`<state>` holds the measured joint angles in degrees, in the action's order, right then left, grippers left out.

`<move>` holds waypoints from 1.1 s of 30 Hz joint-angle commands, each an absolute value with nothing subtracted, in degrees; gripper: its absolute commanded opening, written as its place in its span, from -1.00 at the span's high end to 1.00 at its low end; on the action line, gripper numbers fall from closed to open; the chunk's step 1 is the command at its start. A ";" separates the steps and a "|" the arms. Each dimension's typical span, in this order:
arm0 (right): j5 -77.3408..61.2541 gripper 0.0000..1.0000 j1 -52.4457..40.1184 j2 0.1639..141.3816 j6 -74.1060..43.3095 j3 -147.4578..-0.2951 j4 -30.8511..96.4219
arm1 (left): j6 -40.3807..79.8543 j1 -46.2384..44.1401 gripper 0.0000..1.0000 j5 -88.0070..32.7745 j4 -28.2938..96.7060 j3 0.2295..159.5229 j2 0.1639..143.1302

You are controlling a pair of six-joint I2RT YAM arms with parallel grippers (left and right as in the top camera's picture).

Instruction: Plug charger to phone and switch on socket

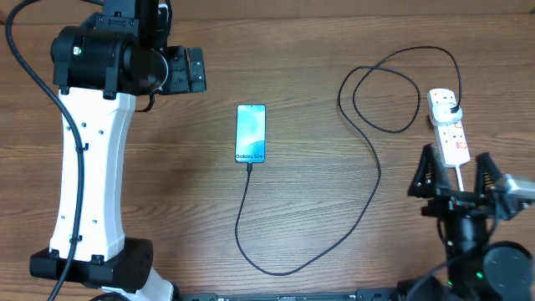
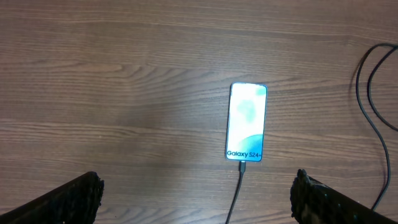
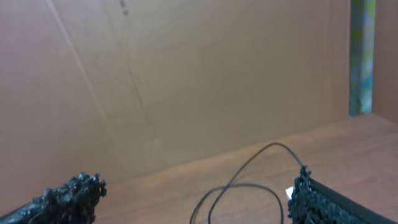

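Lying mid-table, screen lit: Galaxy S24 phone [image 1: 251, 133], charger cable [image 1: 374, 180] tip in its near end; cable loops right to white plug seated in white power strip [image 1: 450, 134]. R gripper [image 1: 456, 174] open, strip's cord seen between jaws. L gripper [image 2: 196, 180] open, far-left of phone, well apart

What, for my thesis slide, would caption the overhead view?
Charger links the lit phone to the socket; left arm and right arm flank them, jaws open.
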<state>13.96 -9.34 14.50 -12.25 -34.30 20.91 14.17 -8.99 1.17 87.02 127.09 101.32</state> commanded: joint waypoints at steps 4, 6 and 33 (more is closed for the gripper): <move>14.06 -1.00 -8.91 9.82 -12.67 -22.37 8.91 | 13.50 -9.02 -0.99 1.91 86.89 127.02 101.25; 13.87 -0.99 -8.91 8.08 -12.67 -19.86 6.20 | 13.50 -9.02 -0.99 1.91 86.89 127.02 101.25; 13.87 -1.00 -7.97 0.16 -12.69 -15.99 -1.93 | 13.50 -9.02 -0.99 1.91 86.89 127.02 101.25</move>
<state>13.76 -8.25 0.84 -12.29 -16.38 0.03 14.17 -8.99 1.19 87.05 127.09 101.32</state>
